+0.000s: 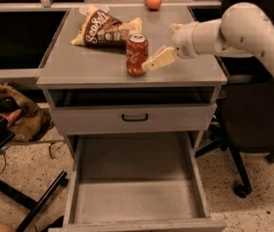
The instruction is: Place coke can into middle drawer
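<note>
View: camera view, the only one supplied.
Coke can (137, 55): upright on the tabletop (78, 66), near the front edge, about mid-width; not lifted.
Gripper (161, 58): over the right half of the tabletop, just beside the can's right side; the arm enters across the right edge.
Grip state: fully open.
Middle drawer (135, 199): pulled out below the front edge, floor bare.
Progress: judged early. The drawer stands ready; grasp, lift, carry and release all remain.
Edges: little tabletop lies between can and front edge; a forward nudge could topple it off.
Open room: chip bag (106, 29) lies close behind the can toward the back left corner; orange fruit (153, 0) sits at the back edge. The way forward and down looks unobstructed.
</note>
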